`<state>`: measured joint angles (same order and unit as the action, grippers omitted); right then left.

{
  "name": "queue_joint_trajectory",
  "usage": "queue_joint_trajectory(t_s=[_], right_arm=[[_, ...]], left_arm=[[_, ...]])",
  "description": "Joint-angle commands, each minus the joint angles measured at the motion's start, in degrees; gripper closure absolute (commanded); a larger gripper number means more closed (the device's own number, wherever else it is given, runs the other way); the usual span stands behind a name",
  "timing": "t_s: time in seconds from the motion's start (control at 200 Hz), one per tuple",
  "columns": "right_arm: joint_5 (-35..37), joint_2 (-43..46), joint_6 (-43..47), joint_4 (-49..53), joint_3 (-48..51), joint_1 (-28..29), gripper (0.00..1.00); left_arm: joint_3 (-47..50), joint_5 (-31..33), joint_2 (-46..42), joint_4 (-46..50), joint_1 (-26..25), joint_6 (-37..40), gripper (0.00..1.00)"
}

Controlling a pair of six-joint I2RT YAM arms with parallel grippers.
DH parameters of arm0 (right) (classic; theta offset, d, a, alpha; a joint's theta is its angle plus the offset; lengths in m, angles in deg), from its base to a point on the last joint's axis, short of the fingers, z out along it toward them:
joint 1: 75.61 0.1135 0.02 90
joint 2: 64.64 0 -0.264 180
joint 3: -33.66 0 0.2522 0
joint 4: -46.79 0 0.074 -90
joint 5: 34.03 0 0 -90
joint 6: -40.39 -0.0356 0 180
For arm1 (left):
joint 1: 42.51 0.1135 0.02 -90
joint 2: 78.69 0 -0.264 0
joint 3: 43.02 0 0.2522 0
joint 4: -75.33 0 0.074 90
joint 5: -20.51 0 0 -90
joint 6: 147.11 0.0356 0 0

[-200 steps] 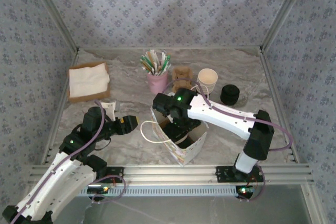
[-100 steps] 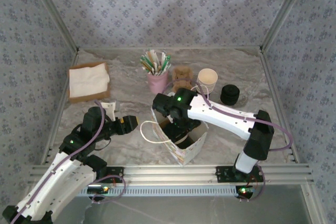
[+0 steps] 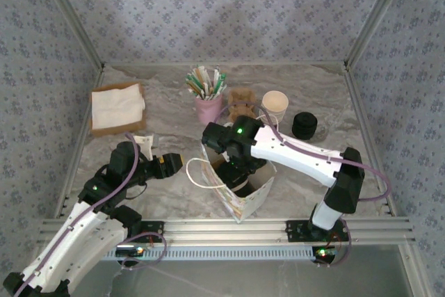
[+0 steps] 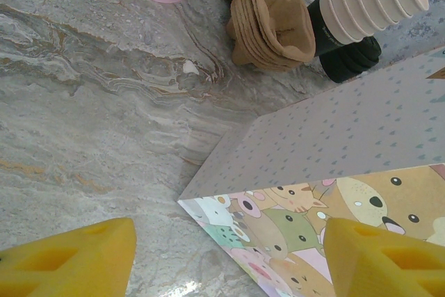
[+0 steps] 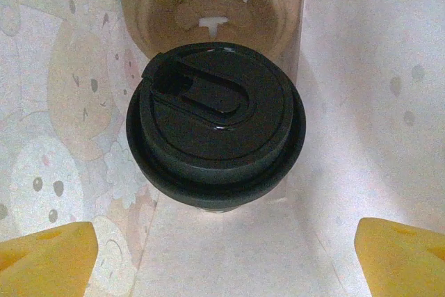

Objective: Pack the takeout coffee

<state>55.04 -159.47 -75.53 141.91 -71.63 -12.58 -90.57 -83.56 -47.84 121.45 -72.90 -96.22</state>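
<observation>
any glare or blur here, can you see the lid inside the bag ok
Right wrist view: the black lid is sharp with a small glint, in pinkish light inside the bag; the right fingertips are soft. Left wrist view: a glare patch on the marble table, left fingertips blurred. Top view: even light, faint shadows on the back wall.

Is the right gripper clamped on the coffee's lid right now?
No: the right gripper is open, its yellow fingers wide apart and clear of the black lid.
</observation>
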Motion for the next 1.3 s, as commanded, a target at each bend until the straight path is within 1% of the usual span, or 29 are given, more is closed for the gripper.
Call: queue_joint_trajectory(t_s=[0.0,0.41,0.715,0.974,1.099,1.124,1.294], right_arm=[[1.0,1.7,-1.1,2.6,-2.0,0.6,0.03],[1.9,2.4,-1.7,3.5,-3.4,1.1,0.03],[1.5,1.5,-1.8,2.5,-2.3,1.2,0.03],[1.2,0.1,-1.7,1.9,-2.7,1.2,0.03],[1.3,-0.7,-1.7,1.8,-3.0,1.3,0.04],[1.3,-0.9,-1.7,1.7,-3.0,1.4,0.04],[1.1,-1.2,-1.6,1.4,-3.0,1.4,0.04]], left_arm=[[0.4,0.4,-0.4,-0.7,-0.4,0.0,0.28],[0.1,0.4,-0.4,-0.5,-0.4,-0.1,0.28],[-0.7,0.5,-0.8,0.2,-0.3,0.1,0.28],[-3.8,2.3,-3.7,4.7,-0.4,0.8,0.3],[-5.5,3.4,-5.2,6.1,-0.3,1.1,0.33],[-5.8,3.4,-5.5,8.0,-0.3,1.4,0.34],[-9.6,4.4,-7.3,11.9,-0.4,1.9,0.37]])
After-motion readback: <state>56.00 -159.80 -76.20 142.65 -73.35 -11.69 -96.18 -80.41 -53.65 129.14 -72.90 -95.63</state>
